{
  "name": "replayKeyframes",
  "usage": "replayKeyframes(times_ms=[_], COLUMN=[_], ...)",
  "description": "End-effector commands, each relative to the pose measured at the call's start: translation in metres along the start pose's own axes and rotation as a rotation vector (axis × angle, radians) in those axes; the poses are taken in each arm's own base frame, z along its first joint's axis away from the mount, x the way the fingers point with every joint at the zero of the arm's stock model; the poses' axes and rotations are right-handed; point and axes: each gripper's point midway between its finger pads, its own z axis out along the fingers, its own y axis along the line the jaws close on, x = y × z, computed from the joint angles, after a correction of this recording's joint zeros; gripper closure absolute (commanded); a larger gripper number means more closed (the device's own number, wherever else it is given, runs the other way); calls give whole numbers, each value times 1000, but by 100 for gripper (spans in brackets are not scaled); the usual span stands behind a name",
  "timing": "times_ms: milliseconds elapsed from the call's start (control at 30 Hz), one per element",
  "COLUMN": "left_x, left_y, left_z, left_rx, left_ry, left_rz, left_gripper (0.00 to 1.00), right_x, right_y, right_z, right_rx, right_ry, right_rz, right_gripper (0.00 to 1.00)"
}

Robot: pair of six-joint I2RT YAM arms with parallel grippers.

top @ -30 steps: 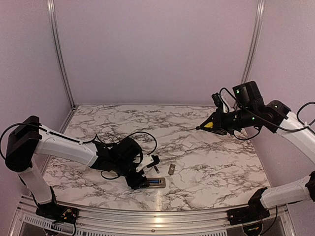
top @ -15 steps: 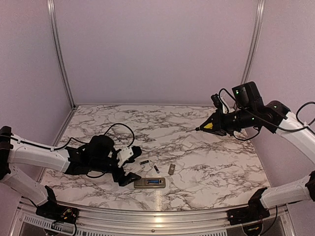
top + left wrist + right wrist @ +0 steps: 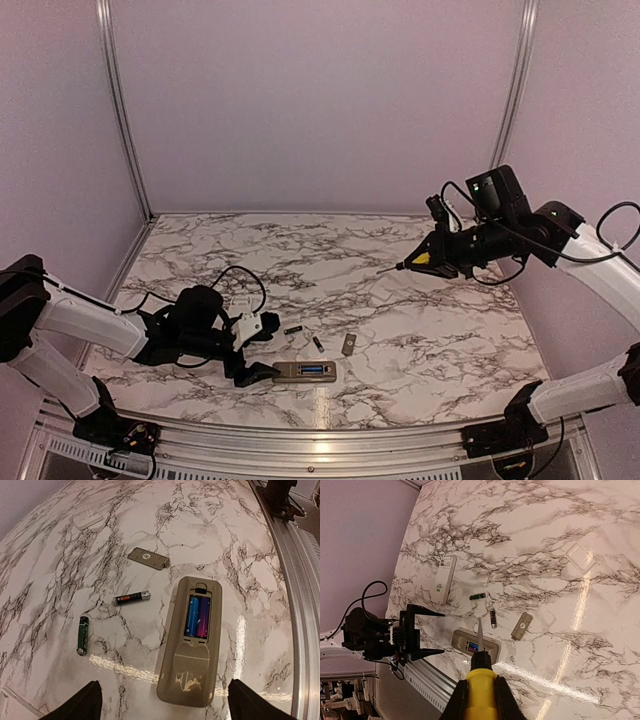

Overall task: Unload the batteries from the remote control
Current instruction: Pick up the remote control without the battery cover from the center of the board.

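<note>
The left gripper (image 3: 262, 347) sits low, just left of the remote (image 3: 187, 675), with its fingers spread wide apart. The remote lies back up with its box open. Two batteries (image 3: 198, 616), one blue and one pink, sit side by side inside. Just behind the remote lie a green battery (image 3: 83, 635), a black battery (image 3: 131, 598) and a grey cover plate (image 3: 148, 558), all apart. Far right of the remote, high up, the right gripper (image 3: 438, 256) squeezes a yellow screwdriver (image 3: 479, 680).

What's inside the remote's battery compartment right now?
The remote lies open, with a blue battery and a purple battery side by side inside. They cover whatever is beneath them, so any contacts there cannot be seen.
</note>
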Motion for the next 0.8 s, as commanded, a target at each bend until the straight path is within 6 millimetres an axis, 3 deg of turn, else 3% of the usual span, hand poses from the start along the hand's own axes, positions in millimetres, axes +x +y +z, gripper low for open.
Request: replayKeyframes(times_ms=[0,767], left_x=[7,37], left_y=[-9,-25], left_z=[7,48], left_rx=[55,161], left_ry=[-25,-26], left_rz=[77,97], left_gripper=[10,22], right_x=[-12,-27], right_y=[8,11], right_z=[-8,14], right_rx=[-7,14], right_ry=[-14,19], right_rz=[28,64], right_gripper=[100,100])
